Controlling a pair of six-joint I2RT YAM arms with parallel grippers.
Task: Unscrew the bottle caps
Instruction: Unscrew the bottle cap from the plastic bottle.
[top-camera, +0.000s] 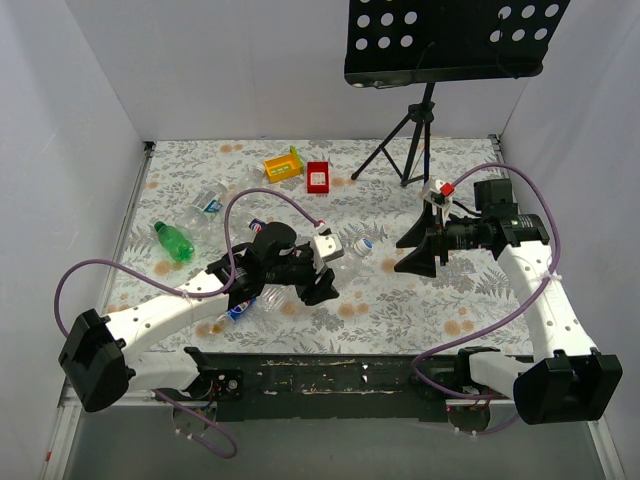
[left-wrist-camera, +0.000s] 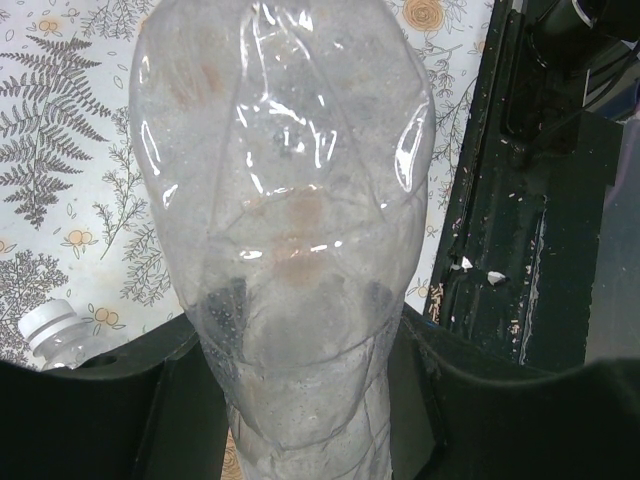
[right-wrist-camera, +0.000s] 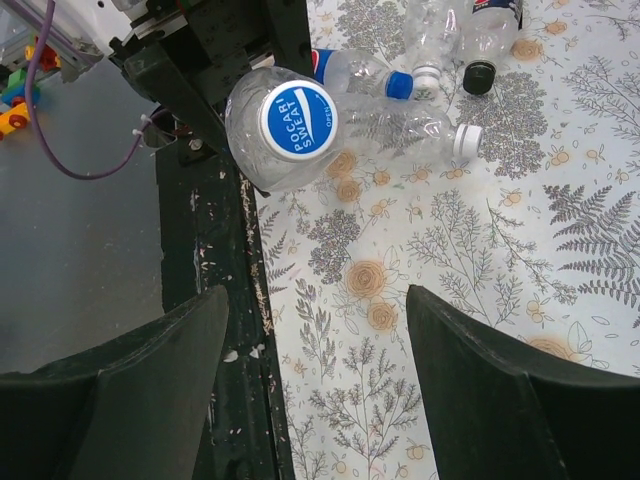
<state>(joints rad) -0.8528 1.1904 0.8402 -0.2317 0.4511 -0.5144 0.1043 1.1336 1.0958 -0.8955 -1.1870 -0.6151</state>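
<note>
My left gripper (top-camera: 322, 272) is shut on a clear plastic bottle (left-wrist-camera: 288, 190) and holds it off the table, its body squeezed between the black fingers (left-wrist-camera: 110, 400). The bottle's blue Pocari Sweat cap (right-wrist-camera: 298, 120) is screwed on and faces my right gripper; in the top view it (top-camera: 365, 245) points right. My right gripper (top-camera: 412, 258) is open and empty, a short way right of the cap and apart from it, its fingers (right-wrist-camera: 480, 380) spread over the floral table. Other capped bottles lie behind: a blue cap (right-wrist-camera: 400, 85), a white cap (right-wrist-camera: 467, 141) and a dark cap (right-wrist-camera: 480, 77).
A green bottle (top-camera: 172, 240), clear bottles (top-camera: 205, 203) and a blue-labelled bottle (top-camera: 240, 308) lie at the left. A yellow tray (top-camera: 283, 165) and a red tray (top-camera: 318, 177) stand at the back. A tripod stand (top-camera: 412, 130) is at the back right. The black base rail (top-camera: 330, 375) runs along the near edge.
</note>
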